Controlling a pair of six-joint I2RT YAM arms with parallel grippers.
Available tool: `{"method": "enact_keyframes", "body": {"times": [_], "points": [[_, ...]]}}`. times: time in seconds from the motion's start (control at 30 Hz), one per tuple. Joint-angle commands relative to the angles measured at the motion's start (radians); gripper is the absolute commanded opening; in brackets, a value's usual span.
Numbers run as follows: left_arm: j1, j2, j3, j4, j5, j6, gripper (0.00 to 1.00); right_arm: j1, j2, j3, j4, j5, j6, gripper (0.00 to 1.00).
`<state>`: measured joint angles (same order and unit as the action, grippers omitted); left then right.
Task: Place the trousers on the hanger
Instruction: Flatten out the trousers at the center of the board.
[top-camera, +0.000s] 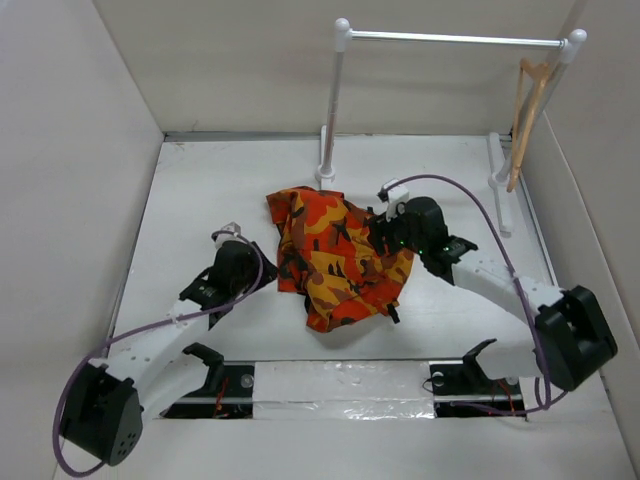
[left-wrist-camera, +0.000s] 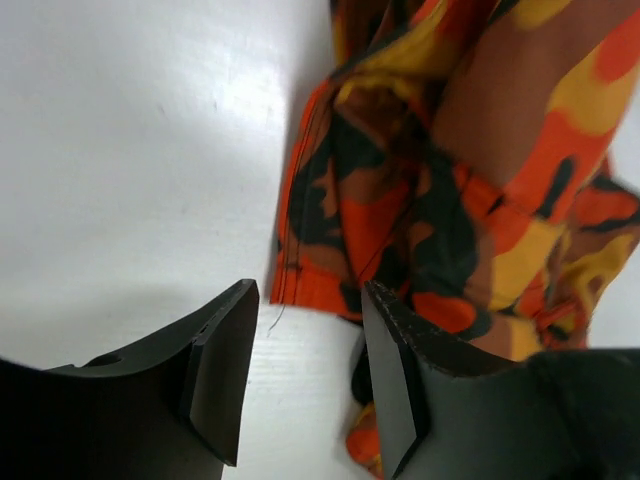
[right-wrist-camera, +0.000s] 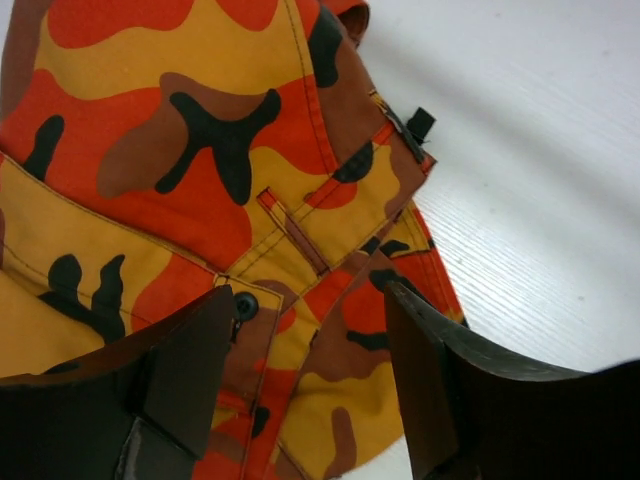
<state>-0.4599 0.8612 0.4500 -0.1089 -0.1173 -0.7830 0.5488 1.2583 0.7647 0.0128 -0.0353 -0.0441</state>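
**Trousers bunched mid-tabletop, hanger off at the rail**

Trousers (top-camera: 340, 258) lie crumpled at the centre of the tabletop (top-camera: 200, 190), between the two arms. Left hand (left-wrist-camera: 305, 385) is wide: bare tabletop in the gap, fabric edge just past the tips. Right hand (right-wrist-camera: 300, 390) is wide too, over the button and belt-loop area, gripping nothing. Hanger (top-camera: 527, 125) is by the right post of the white rail (top-camera: 450, 38), well apart from the trousers.

"What colours were the trousers (top-camera: 338, 258)?"
"Camouflage: orange, red and yellow-brown, with black blotches. Just beside one right jaw sat a black button (right-wrist-camera: 245, 303)."
"And the hanger (top-camera: 527, 115)?"
"Light tan. The rail (top-camera: 450, 38) was white, the table (top-camera: 200, 200) white, the right fingers (right-wrist-camera: 190, 370) black."
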Motion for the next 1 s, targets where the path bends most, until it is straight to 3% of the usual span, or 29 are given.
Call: {"method": "enact_keyframes", "body": {"times": [0.0,0.13,0.3,0.5,0.6,0.7,0.73,0.77,0.8,0.83,0.87,0.97], "points": [[0.004,0.059,-0.023,0.04,0.16,0.017,0.44,-0.009,0.108,0.09,0.118,-0.067,0.023,0.69],[0.004,0.157,-0.048,0.148,0.205,0.019,0.51,-0.047,0.215,0.094,0.19,-0.048,0.071,0.7],[0.004,0.289,-0.069,0.32,0.231,0.004,0.52,-0.098,0.285,0.071,0.283,-0.075,0.131,0.77],[-0.022,0.4,-0.071,0.429,0.202,-0.018,0.52,-0.13,0.42,0.091,0.361,-0.188,0.148,0.76],[-0.033,0.43,-0.051,0.433,0.156,-0.01,0.52,-0.141,0.481,0.099,0.443,-0.241,0.177,0.69],[-0.033,0.459,-0.04,0.448,0.128,-0.01,0.46,-0.15,0.518,0.105,0.513,-0.265,0.21,0.56],[-0.033,0.47,-0.039,0.454,0.127,-0.012,0.34,-0.15,0.518,0.107,0.524,-0.268,0.213,0.49],[-0.033,0.473,-0.036,0.462,0.127,-0.01,0.23,-0.15,0.515,0.104,0.545,-0.268,0.214,0.32],[-0.033,0.473,-0.021,0.462,0.092,-0.01,0.12,-0.15,0.507,0.099,0.561,-0.267,0.219,0.25],[-0.033,0.469,-0.01,0.46,0.078,-0.013,0.0,-0.15,0.488,0.088,0.573,-0.253,0.222,0.09],[-0.033,0.46,0.005,0.453,0.064,-0.019,0.0,-0.136,0.472,0.088,0.575,-0.244,0.219,0.01],[-0.033,0.374,0.056,0.416,0.039,-0.041,0.0,-0.101,0.397,0.097,0.517,-0.184,0.182,0.0]]}}
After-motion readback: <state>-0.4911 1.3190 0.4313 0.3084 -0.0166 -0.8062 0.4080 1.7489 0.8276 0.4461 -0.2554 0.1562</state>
